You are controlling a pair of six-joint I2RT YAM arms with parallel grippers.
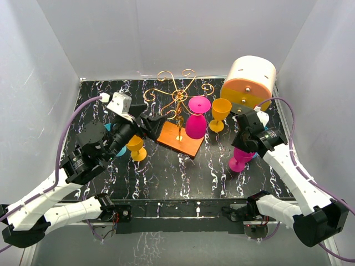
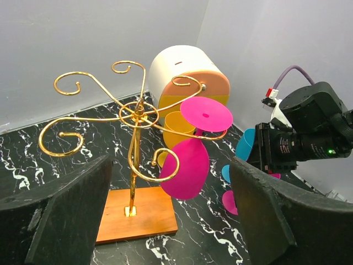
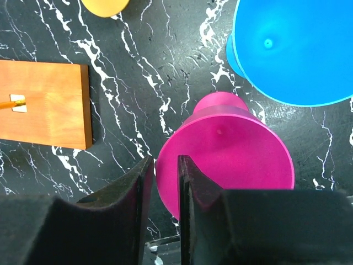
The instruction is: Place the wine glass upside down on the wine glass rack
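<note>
The gold wire wine glass rack (image 1: 176,95) stands mid-table on its orange wooden base (image 1: 183,139). One magenta wine glass (image 1: 196,123) hangs upside down on it; the left wrist view shows it (image 2: 186,168) on a scroll arm of the rack (image 2: 135,118). My right gripper (image 1: 244,145) is closing on the rim of a second, upright magenta wine glass (image 3: 226,160), one finger inside the bowl and one outside (image 3: 164,176). My left gripper (image 1: 152,124) is open and empty, facing the rack from the left (image 2: 171,165).
A yellow glass (image 1: 220,113) stands right of the rack, another (image 1: 136,147) below my left gripper. A blue glass (image 3: 292,49) sits beside the upright magenta one. A white, orange and yellow drum (image 1: 249,80) stands back right. White walls enclose the table.
</note>
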